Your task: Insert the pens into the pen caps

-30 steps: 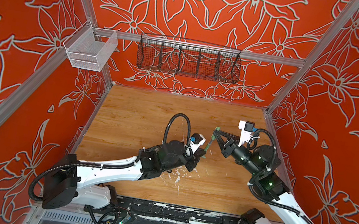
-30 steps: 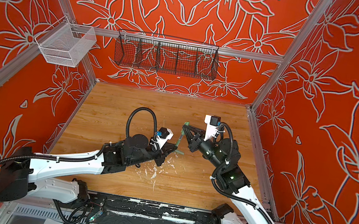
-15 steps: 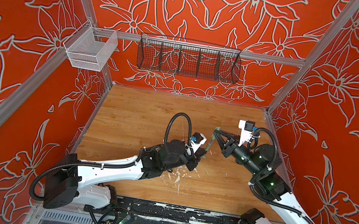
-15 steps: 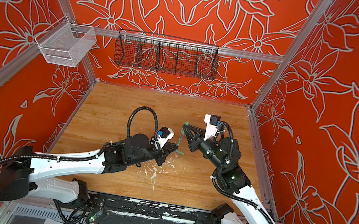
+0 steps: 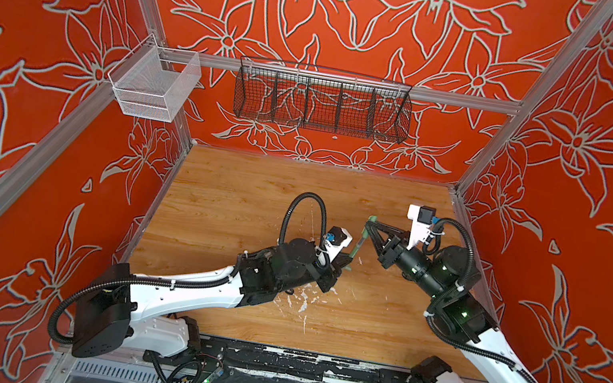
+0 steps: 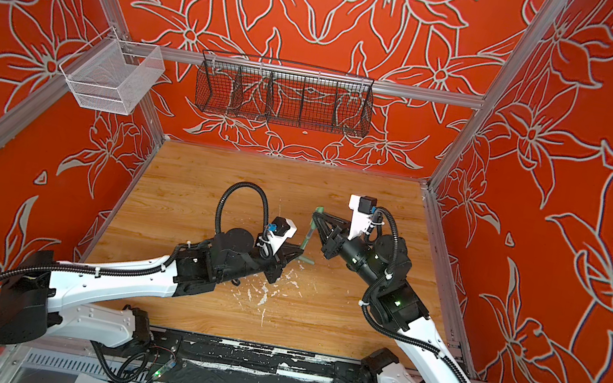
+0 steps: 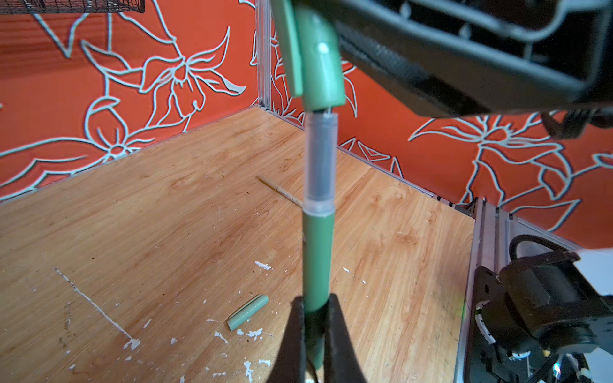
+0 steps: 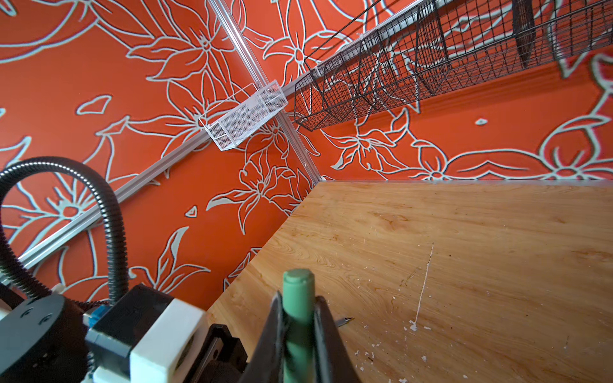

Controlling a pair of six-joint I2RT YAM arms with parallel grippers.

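Mid-air: left gripper (image 7: 315,300) grips green pen (image 7: 317,252), right gripper (image 8: 298,297) grips cap (image 7: 321,66), tip inside.

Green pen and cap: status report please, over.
Left gripper shut on green pen. Right gripper shut on green cap. Pen tip inside cap, not seated. Nothing between.

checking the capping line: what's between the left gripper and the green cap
Only the green pen itself: its barrel and clear section run from the left gripper up to the green cap, in the left wrist view.
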